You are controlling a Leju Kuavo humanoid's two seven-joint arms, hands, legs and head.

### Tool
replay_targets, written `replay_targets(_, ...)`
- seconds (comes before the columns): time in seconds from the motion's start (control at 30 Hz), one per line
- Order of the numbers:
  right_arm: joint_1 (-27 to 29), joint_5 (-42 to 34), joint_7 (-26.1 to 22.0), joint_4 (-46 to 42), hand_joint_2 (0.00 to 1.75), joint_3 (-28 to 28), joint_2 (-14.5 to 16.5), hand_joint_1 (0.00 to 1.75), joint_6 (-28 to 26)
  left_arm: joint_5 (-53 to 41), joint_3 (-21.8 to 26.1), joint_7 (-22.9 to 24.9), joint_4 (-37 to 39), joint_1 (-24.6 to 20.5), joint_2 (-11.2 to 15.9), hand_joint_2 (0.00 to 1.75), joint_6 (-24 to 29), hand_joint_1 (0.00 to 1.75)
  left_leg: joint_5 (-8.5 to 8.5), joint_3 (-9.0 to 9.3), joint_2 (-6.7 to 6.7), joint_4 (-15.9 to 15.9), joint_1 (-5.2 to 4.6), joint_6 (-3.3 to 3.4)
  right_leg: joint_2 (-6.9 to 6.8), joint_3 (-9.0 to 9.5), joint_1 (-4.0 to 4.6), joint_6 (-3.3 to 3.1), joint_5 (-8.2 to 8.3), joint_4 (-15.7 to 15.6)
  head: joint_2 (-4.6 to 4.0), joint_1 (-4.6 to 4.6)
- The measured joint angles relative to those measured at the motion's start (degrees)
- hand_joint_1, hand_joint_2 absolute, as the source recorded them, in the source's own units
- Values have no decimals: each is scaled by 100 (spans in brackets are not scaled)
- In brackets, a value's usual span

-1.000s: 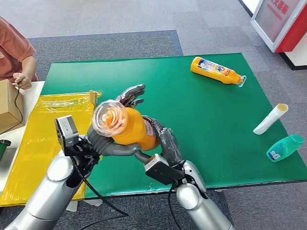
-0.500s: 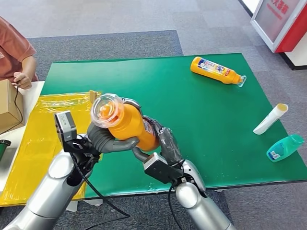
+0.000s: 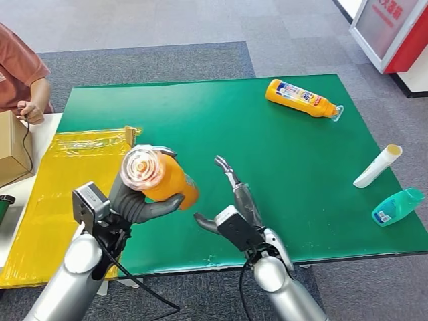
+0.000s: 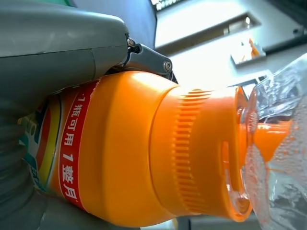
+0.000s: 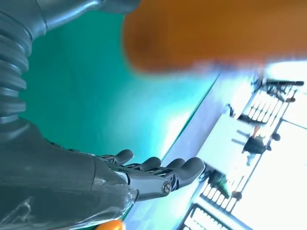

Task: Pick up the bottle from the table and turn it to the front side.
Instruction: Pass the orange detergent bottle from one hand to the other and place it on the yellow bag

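Now left hand (image 3: 134, 200) grips orange bottle (image 3: 161, 179) above near edge of green counter (image 3: 303, 187), clear cap toward camera; right hand (image 3: 232, 207) just beside it, fingers spread, empty.

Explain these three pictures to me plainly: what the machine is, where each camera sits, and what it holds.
This is a humanoid robot with two silver arms. The wide picture looks down from its head. Its left hand grips an orange bottle, clear cap toward the camera. Its right hand is open and holds nothing. The other two pictures come from cameras at the wrists: one shows the bottle up close, the other the open hand above the green mat. On the mat lie a second orange bottle, a white tube and a teal bottle.
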Motion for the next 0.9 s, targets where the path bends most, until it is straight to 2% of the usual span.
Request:
replay_targets(0.07, 125, -41, -3, -183, 175, -198, -48, 0, -39, -835, 55, -1, -117, 161, 8, 175, 548, 175, -2, -1, 0, 0, 0, 2, 0, 0, 0, 0, 0, 0, 0, 1)
replay_targets(0.17, 326, -136, -30, -606, 175, -541, -133, 0, -72, -2581, 82, 129, -232, 365, 21, 175, 1428, 175, -4, -2, 0, 0, -1, 5, -1, 1, -1, 2, -1, -1, 0, 1)
replay_targets(0.27, 493, -176, -47, -1098, 175, -889, -193, 0, -27, -4017, 79, 330, -267, 604, 22, 175, 1867, 175, -8, -2, 0, 0, -2, 5, 0, 0, -2, 3, -2, -1, 0, 1)
replay_targets(0.4, 661, -180, -72, -1599, 175, -1185, -224, 0, 26, -5154, 114, 638, -265, 899, 16, 175, 2305, 175, -9, -2, 0, 0, -2, 4, 0, -1, -2, 2, -2, -1, 0, 1)
replay_targets(0.53, 739, -214, -134, -1952, 175, -1326, -241, 0, 101, -6034, 268, 967, -219, 1080, 20, 175, 2449, 175, -8, -2, 1, 0, -1, 3, 1, -2, -1, 0, -3, -1, 0, -1)
replay_targets(0.6, 756, -267, -171, -2112, 175, -1355, -247, 0, 174, -6432, 400, 1166, -89, 1097, 22, 175, 2302, 175, -7, -1, 0, 0, -1, 2, 0, -2, -1, 0, -4, -1, 0, 1)
replay_targets(0.7, 753, -351, -203, -2309, 175, -1367, -248, 0, 275, -6588, 633, 1315, 343, 1052, 22, 175, 1941, 175, -5, -1, 1, 0, -1, 1, 1, -3, -1, -2, -1, -1, 0, 0)
replay_targets(0.9, 706, -403, -205, -2495, 175, -1367, -248, 0, 344, -7030, 952, 1526, 1285, 851, 9, 175, 1935, 175, -3, -1, 1, 0, -1, 1, 1, -2, -1, -1, 1, -1, 0, 1)
